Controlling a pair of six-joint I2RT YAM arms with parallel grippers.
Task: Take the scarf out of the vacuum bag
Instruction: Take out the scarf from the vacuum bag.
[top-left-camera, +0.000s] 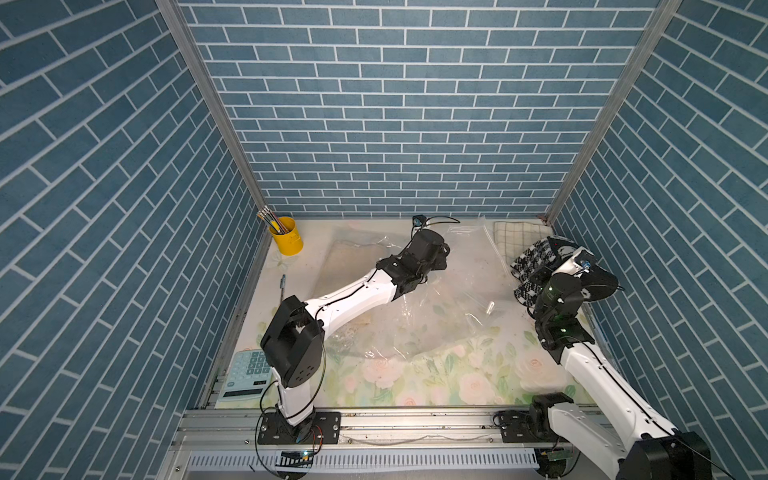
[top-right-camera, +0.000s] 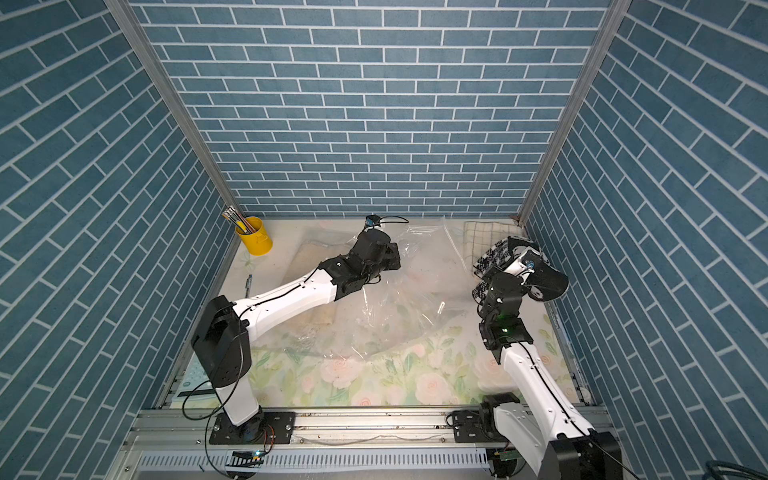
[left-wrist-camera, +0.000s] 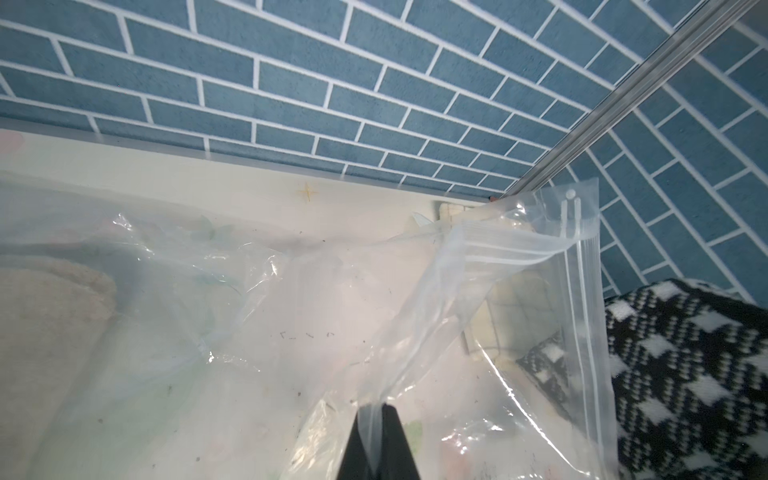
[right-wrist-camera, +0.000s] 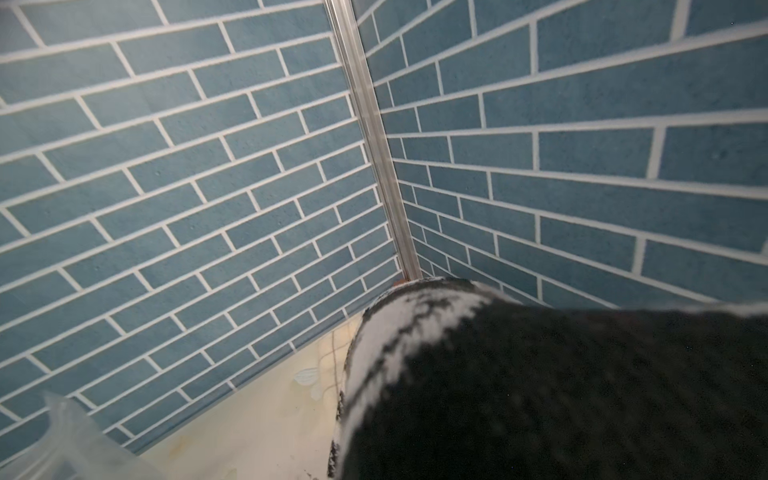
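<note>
Nearest, a pale green desk calculator (top-left-camera: 245, 374) lies off the near-left corner of the large crinkly clear plastic vacuum bag (top-left-camera: 440, 303), which sprawls over the rose-printed tablecloth (top-left-camera: 419, 378). Above the bag's middle the left gripper (left-wrist-camera: 376, 409) pinches a fold of the plastic between its black jaws. Right of the bag and outside it, the black-and-white houndstooth knitted scarf (top-left-camera: 532, 266) hangs raised over the right gripper (top-left-camera: 575, 259), whose jaws are buried in the cloth and closed on it
</note>
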